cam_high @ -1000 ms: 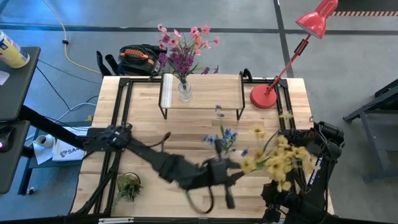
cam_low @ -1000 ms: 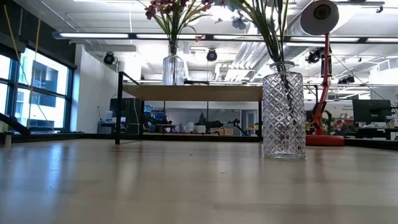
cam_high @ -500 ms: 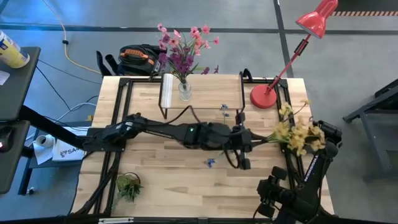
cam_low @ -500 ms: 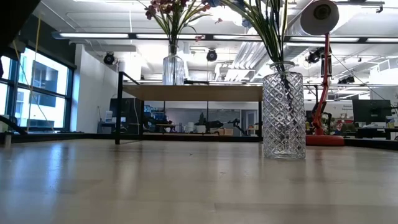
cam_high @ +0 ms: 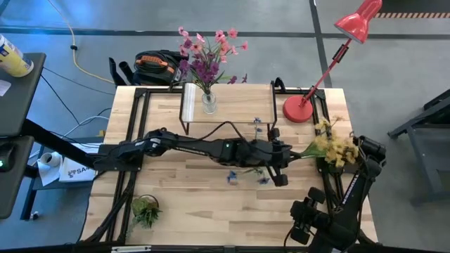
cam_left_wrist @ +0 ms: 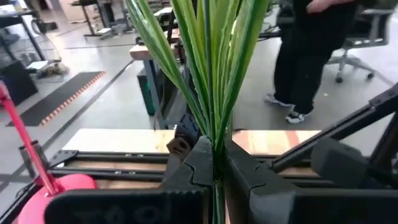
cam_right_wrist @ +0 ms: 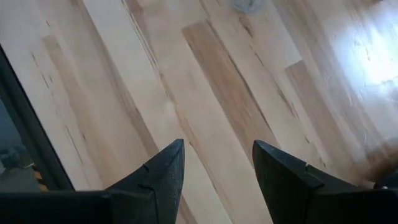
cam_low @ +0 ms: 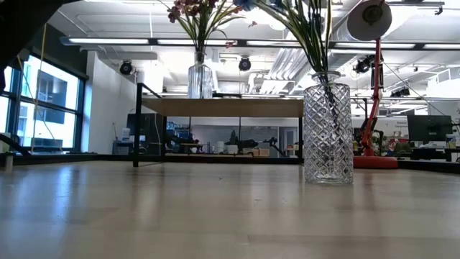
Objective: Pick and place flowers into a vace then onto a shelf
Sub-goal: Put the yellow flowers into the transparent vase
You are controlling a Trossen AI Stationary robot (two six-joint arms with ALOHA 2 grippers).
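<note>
The yellow flowers (cam_high: pixel 334 147) lean toward the table's right edge. The blue flowers' green stems run down into a diamond-cut glass vase (cam_low: pixel 328 137) standing on the table. My left gripper (cam_high: pixel 275 160) reaches across the table's middle and is shut on the yellow flowers' stems above the vase, which the arm hides in the high view. The pink and purple flowers (cam_high: pixel 207 53) stand in a second glass vase (cam_low: pixel 200 80) on the shelf (cam_high: pixel 232 105). My right gripper (cam_right_wrist: pixel 214 165) hangs open over bare tabletop at the near right corner. My left gripper pinches the bundled green stems (cam_left_wrist: pixel 214 140) between its two fingers, which lie across them. It comes roughly level from the table's left side. The leaves fan out past the fingers, and the stems' lower ends are free in the air.
A red desk lamp (cam_high: pixel 299 109) stands at the far right corner beside the shelf. A small green plant tuft (cam_high: pixel 145 209) lies near the near left corner. Black frame rails (cam_high: pixel 137 126) run along the table's sides. A person (cam_left_wrist: pixel 317 37) stands beyond the table.
My left arm has swung from near the table's near edge toward the far side and the right, staying shut on the stems. The yellow blooms have swung with it toward the right edge. The glass vase has stayed where it was.
</note>
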